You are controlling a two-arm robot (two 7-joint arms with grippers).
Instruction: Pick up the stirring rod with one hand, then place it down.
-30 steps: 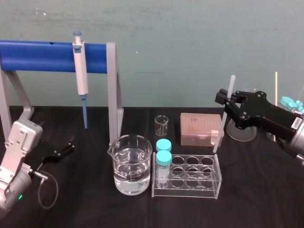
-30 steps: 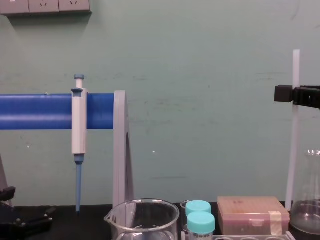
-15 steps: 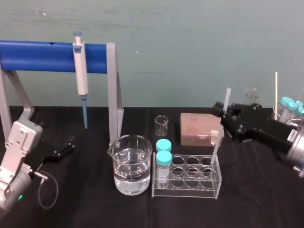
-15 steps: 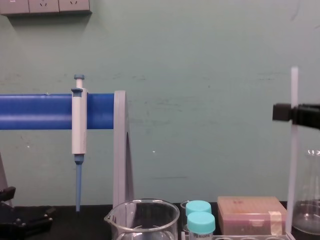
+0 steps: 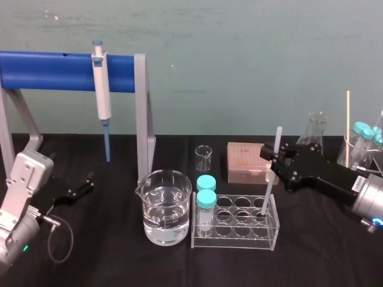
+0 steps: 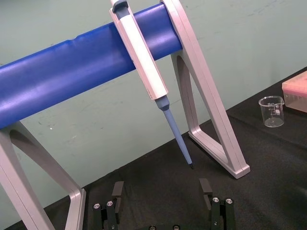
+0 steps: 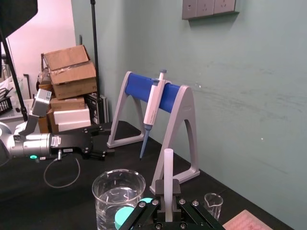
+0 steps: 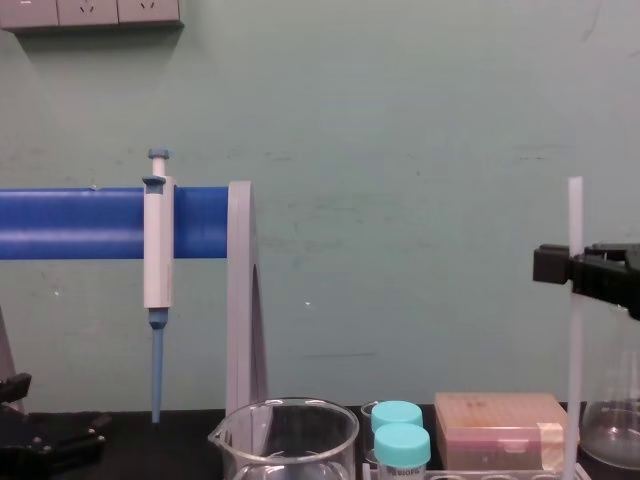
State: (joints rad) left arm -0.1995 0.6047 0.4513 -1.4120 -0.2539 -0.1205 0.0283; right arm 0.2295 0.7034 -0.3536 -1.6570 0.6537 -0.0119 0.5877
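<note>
The stirring rod (image 5: 270,172) is a thin translucent white stick, held nearly upright and leaning slightly. My right gripper (image 5: 274,155) is shut on it a little below its top end. The rod's lower end dips into a right-hand well of the clear test tube rack (image 5: 236,234). In the chest view the rod (image 8: 575,330) runs down past the black right gripper (image 8: 562,266). The right wrist view shows the rod (image 7: 168,178) rising from between the closed fingers (image 7: 159,213). My left gripper (image 6: 161,191) rests open at the table's left side (image 5: 84,186), holding nothing.
A beaker of water (image 5: 166,206) stands left of the rack, which holds two cyan-capped tubes (image 5: 206,197). Behind them are a small empty beaker (image 5: 203,157) and a pink box (image 5: 251,161). A pipette (image 5: 102,89) hangs on the blue stand (image 5: 54,70). Glassware (image 5: 315,127) crowds the right.
My right gripper has come down and moved left toward the rack with the rod in it. The rod's lower end now sits in a rack well. The left arm has not moved.
</note>
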